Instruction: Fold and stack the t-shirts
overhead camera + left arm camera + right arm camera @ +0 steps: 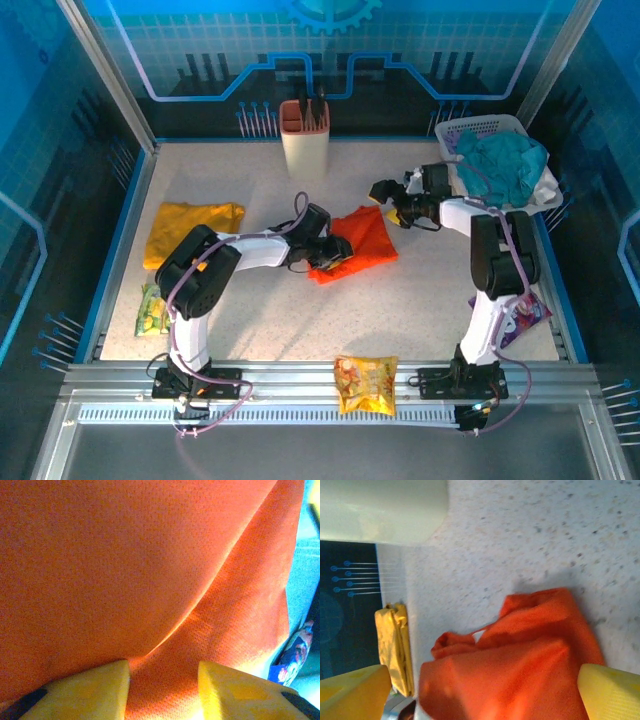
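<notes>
The bright orange t-shirt (362, 240) lies folded in the middle of the table. My left gripper (333, 256) is at its near left edge; in the left wrist view the orange cloth (150, 570) fills the gap between the yellow fingers (90, 690), and a crease runs from one fingertip. The left gripper (164, 690) is part open over that cloth. My right gripper (386, 192) hovers open over the shirt's far right corner, its fingers (350, 692) wide apart above the orange t-shirt (520, 660). The mustard yellow t-shirt (190, 228) (395, 645) lies folded at the left.
A beige utensil holder (304, 135) (380, 510) stands at the back centre. A white basket (480, 128) with a teal cloth (505, 165) sits at the back right. Snack packets lie at the front rail (366, 383), the left edge (152, 310) and the right (525, 315) (295, 655).
</notes>
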